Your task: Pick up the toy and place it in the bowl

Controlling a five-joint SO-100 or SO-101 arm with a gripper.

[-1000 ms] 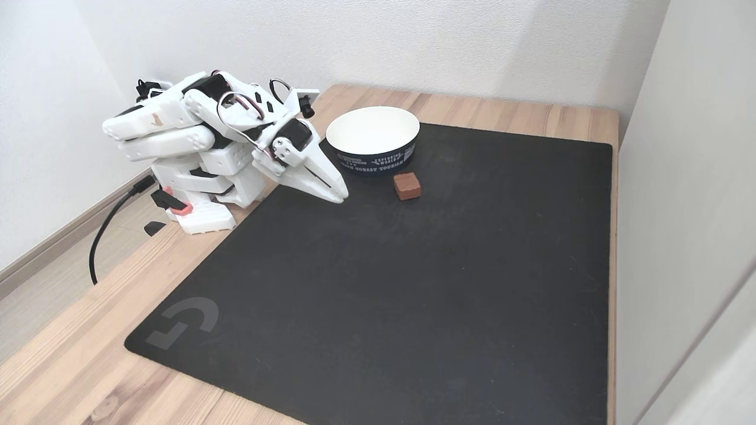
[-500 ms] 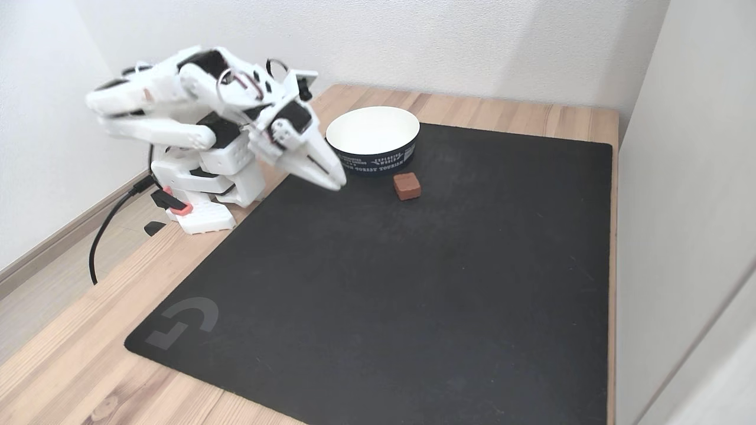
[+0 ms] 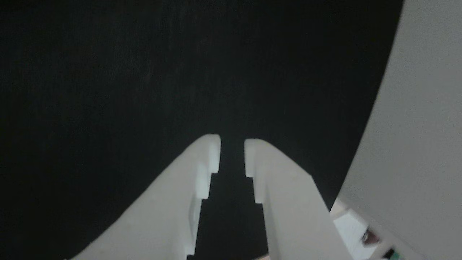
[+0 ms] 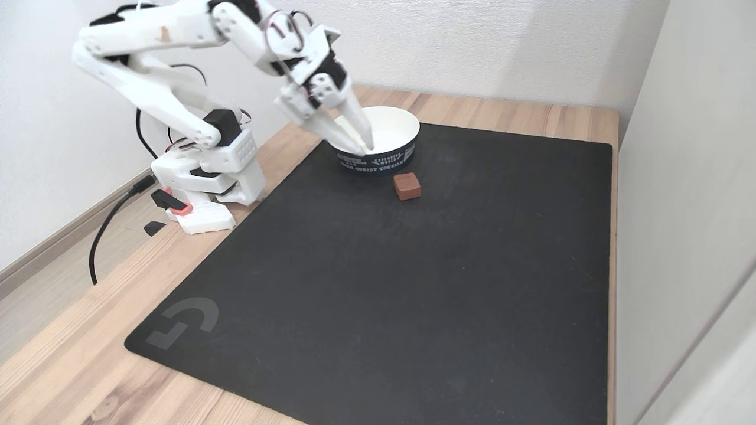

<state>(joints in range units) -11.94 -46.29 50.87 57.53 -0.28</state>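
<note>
A white robot gripper (image 4: 361, 144), its jaws a narrow gap apart and empty, hangs before the bowl (image 4: 378, 159); reaching step: next, descend over the red toy (image 4: 407, 186) on the black mat (image 4: 413, 283).

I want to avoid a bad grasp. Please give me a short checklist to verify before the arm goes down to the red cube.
1. Toy free to reach: ok, it lies alone on the black mat, in front of the bowl.
2. Gripper empty: ok, nothing between the fingers in the other view.
3. Opening wide enough for the toy: not ok, only a narrow gap shows.
4. Gripper above the toy: not ok, in the fixed view it overlaps the bowl's near rim, left of the toy.
5. Clearance from the bowl: cannot tell from these views.
6. Bowl upright and empty: ok as far as visible.
</note>
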